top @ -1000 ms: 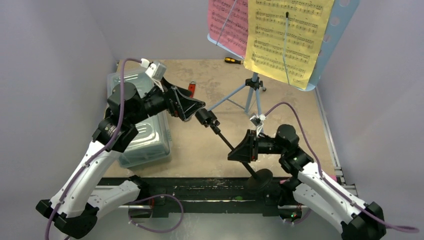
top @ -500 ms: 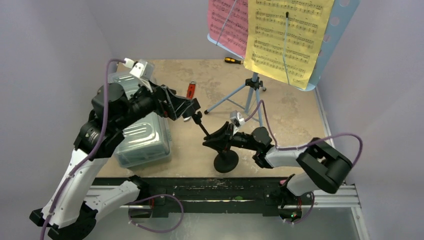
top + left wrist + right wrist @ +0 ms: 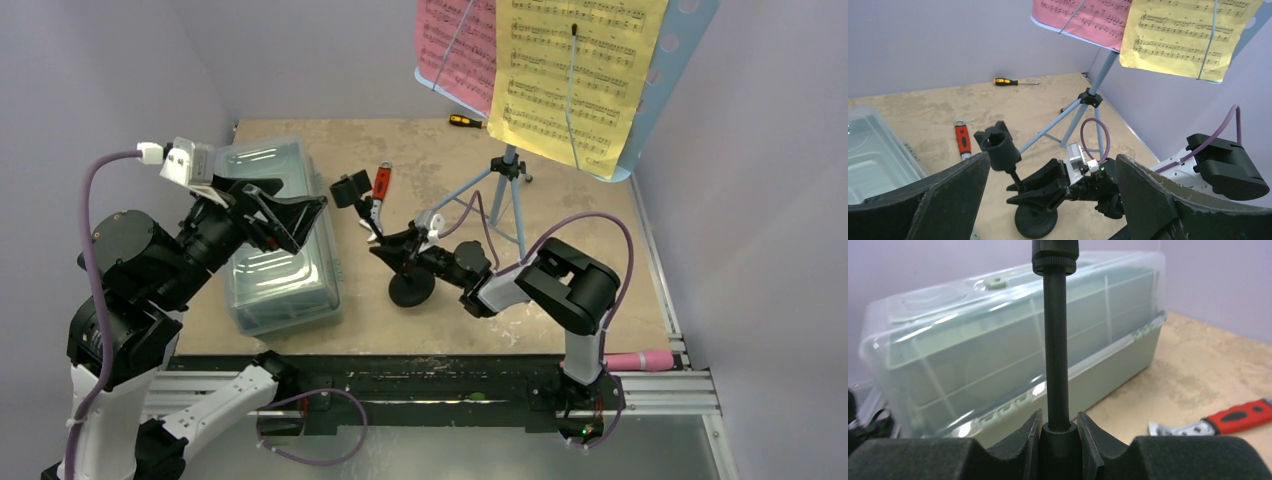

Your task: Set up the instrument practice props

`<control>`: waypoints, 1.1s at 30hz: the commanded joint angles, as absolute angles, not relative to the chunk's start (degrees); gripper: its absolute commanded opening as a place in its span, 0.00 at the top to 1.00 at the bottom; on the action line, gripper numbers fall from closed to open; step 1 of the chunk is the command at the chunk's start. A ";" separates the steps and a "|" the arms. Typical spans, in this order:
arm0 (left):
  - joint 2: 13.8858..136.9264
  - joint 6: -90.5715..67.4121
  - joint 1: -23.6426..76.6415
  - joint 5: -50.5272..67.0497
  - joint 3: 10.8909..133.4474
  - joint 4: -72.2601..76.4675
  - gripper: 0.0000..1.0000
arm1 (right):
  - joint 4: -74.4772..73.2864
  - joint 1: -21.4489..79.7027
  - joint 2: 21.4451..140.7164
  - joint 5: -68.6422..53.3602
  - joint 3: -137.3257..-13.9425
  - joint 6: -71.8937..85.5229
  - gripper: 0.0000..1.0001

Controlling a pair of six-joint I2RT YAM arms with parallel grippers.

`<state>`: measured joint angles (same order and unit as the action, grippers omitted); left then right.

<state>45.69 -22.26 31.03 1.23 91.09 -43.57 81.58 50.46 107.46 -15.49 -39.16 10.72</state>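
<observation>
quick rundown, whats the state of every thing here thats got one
music stand: upright on its tripod
sheet-music pages: held on the music stand under its wire arms
mic stand: held off the table, pole clamped, holder empty
toy microphone: lying at the near right edge, unmounted
clear box: lid shut
wrench: lying flat
screwdriver: lying flat
left end effector: open, empty
right end effector: shut on mic stand

**Matt Black, Glossy Plastic, Dull Paper**

The black round-based mic stand looks smooth and matt. The clear plastic lidded box shines glossy. The yellow paper sheet-music page and the pink paper page look dull. The mottled beige tabletop appears matt.
</observation>
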 commanded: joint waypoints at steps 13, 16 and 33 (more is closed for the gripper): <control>45.36 -21.75 30.92 -1.11 88.64 -45.70 0.04 | 105.85 51.77 112.05 -11.16 -42.81 3.32 0.96; 45.64 -21.95 30.93 -0.50 88.18 -45.00 0.04 | 105.84 51.77 111.30 -11.11 -40.75 2.69 0.92; 44.40 -24.69 30.94 1.51 83.08 -41.48 0.04 | 105.62 51.77 103.28 -3.30 -26.36 9.08 0.38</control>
